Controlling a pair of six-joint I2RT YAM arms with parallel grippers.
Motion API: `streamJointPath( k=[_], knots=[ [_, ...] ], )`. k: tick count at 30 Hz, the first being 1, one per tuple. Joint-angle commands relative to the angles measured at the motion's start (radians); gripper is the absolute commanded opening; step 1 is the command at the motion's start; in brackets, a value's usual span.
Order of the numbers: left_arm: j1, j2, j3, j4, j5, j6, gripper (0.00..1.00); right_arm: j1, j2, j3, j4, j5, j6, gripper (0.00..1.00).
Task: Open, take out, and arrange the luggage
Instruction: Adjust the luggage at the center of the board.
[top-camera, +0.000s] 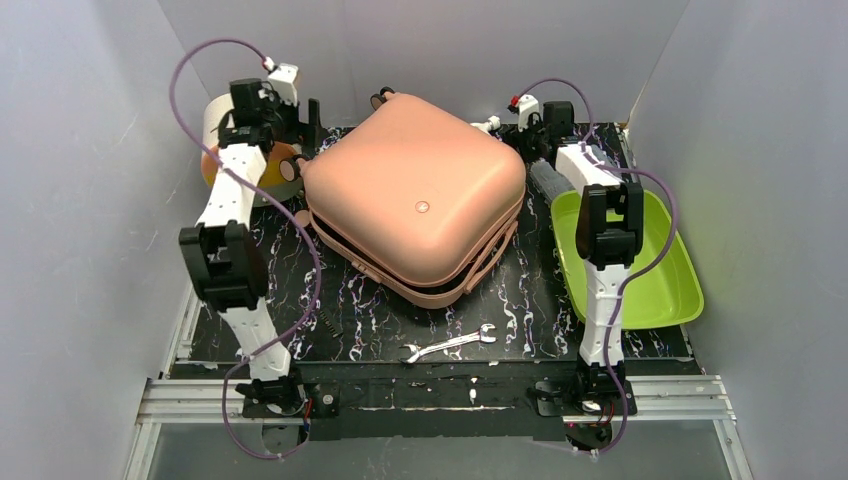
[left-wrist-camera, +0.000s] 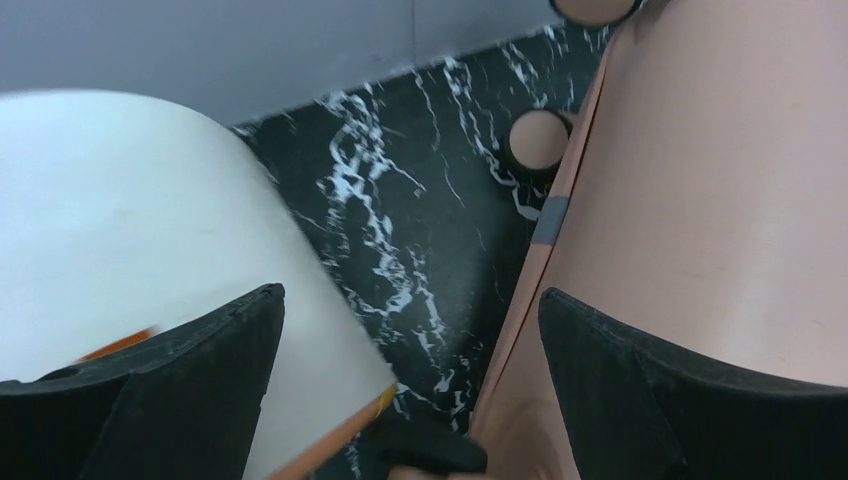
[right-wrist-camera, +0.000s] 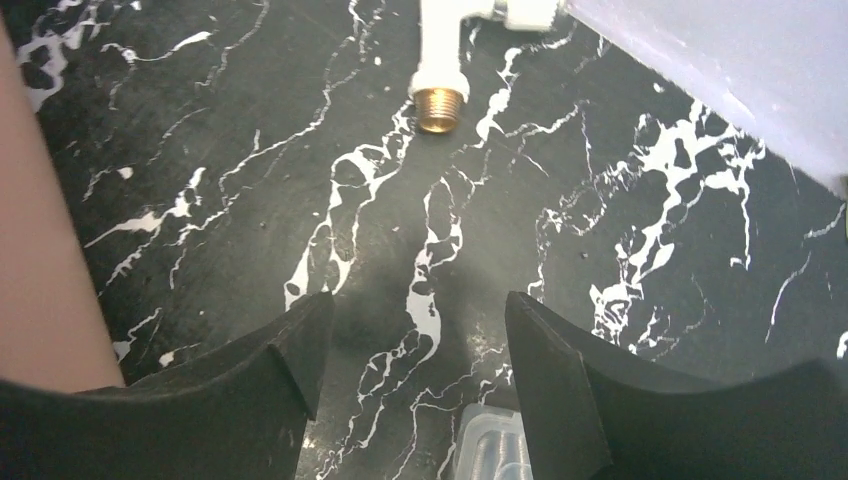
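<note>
At the far left of the counter (top-camera: 350, 320) stands a round cream-and-orange box (left-wrist-camera: 130, 220). The left tool (left-wrist-camera: 410, 300) hangs in the gap between that box and the suitcase (top-camera: 415, 195), its jaws spread wide and holding nothing. One finger sits in front of the box and the other lies close against the pink shell, near a small wheel (left-wrist-camera: 538, 138).

The suitcase lies flat in the middle of the counter, lid up, turned at an angle. Its seam seems to gape a little along the near edge, though the overhead view is too coarse to tell whether the zipper is fully undone. A wrench (top-camera: 450, 343) lies on the counter in front of it.

The right tool (right-wrist-camera: 415, 310) hovers over bare counter by the far right corner of the suitcase, jaws partly apart and empty, with a white brass-tipped fitting (right-wrist-camera: 438, 60) beyond it. A green tray (top-camera: 655, 280) sits at the right.

The step in hand looks like opening the lid. To do it well, a tool should go for the seam, not the smooth rounded shell, which would likely slip from the fingers. The left tool has little room, so it should move without nudging the box. The other tool would best steady the lower half while the lid lifts.
</note>
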Motion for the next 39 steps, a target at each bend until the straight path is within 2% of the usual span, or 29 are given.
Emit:
streamJointPath(
  k=[1,8,13,18,25,30,33,36,39],
  knots=[
    [-0.042,0.092,0.093,-0.076,0.086,-0.033,0.98,0.005,-0.037,0.002,0.002,-0.106,-0.069,0.71],
    [-0.107,0.233,0.186,-0.103,0.161,-0.062,0.98,0.005,-0.122,-0.162,-0.022,-0.188,-0.150,0.70],
    [-0.138,0.237,0.111,-0.133,0.217,-0.067,0.98,0.003,-0.181,-0.241,-0.111,-0.259,-0.227,0.64],
    [-0.181,0.246,0.050,-0.197,0.293,-0.038,0.97,-0.009,-0.300,-0.369,-0.183,-0.294,-0.300,0.63],
    [-0.274,0.290,0.053,-0.282,0.371,-0.010,0.94,-0.032,-0.493,-0.566,-0.259,-0.377,-0.405,0.63],
    [-0.307,0.294,0.069,-0.289,0.357,0.000,0.95,-0.040,-0.594,-0.648,-0.214,-0.277,-0.406,0.64],
    [-0.296,0.271,0.096,-0.295,0.325,0.011,0.98,-0.090,-0.639,-0.626,-0.216,-0.221,-0.423,0.68],
    [-0.263,0.230,0.127,-0.291,0.336,-0.005,0.98,-0.169,-0.664,-0.548,-0.362,-0.235,-0.514,0.72],
    [-0.230,0.160,0.131,-0.285,0.361,-0.016,0.98,-0.234,-0.707,-0.499,-0.606,-0.279,-0.691,0.75]
  ],
)
